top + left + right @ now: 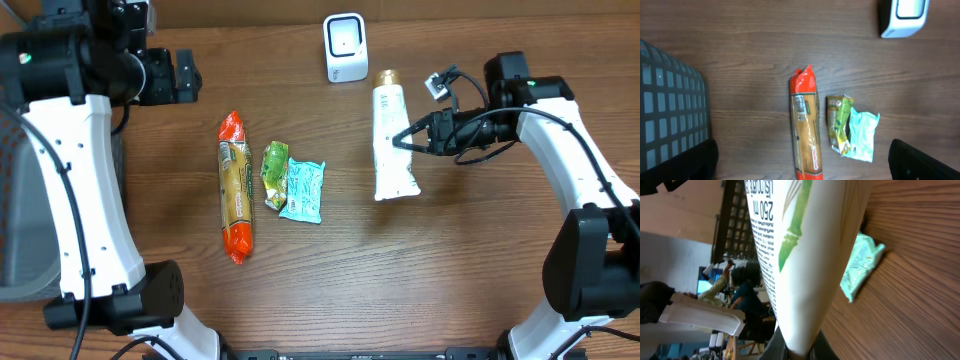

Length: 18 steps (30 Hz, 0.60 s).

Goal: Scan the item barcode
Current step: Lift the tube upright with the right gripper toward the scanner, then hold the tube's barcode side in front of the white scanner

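A white tube with a gold cap and green leaf print hangs over the table, cap toward the white scanner at the back edge. My right gripper is shut on the tube's middle from the right. In the right wrist view the tube fills the frame, its narrow part pinched in that gripper; no barcode shows. My left gripper hovers open at the back left. In its own view the dark fingers stand wide apart with nothing between them, and the scanner sits top right.
A long orange pasta pack, a green sachet and a teal sachet lie on the wooden table left of the tube. A grey mesh basket stands at the left edge.
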Tool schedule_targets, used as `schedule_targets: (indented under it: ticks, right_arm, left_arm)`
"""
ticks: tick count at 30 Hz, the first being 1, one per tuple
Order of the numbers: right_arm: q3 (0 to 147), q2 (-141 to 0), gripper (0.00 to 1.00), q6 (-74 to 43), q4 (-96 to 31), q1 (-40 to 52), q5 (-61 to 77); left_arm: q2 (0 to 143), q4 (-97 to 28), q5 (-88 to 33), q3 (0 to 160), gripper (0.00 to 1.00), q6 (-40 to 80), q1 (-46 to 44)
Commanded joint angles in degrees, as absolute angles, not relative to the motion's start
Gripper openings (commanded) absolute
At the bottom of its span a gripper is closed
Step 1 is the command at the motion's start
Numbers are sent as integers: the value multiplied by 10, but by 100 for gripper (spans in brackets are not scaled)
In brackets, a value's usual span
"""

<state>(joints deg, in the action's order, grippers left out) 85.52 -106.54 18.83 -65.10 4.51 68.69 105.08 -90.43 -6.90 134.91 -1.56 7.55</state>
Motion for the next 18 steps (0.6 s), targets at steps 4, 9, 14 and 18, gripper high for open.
schedule_targets:
  ticks: [4, 9, 14, 18]
  right_arm:
    - [917, -1010, 4, 230, -639, 82, 751]
    - [957, -974, 4, 225, -618, 94, 747]
    - [957, -971, 4, 211, -617, 94, 705]
    - [957, -971, 4, 145, -594, 102, 602]
  left_arm:
    - [1038, -908, -84, 1360, 100, -47, 81]
    - [1038, -906, -84, 1360, 100, -47, 80]
    - [1038, -906, -84, 1360, 100, -47, 80]
    - [1038, -906, -84, 1360, 100, -47, 80]
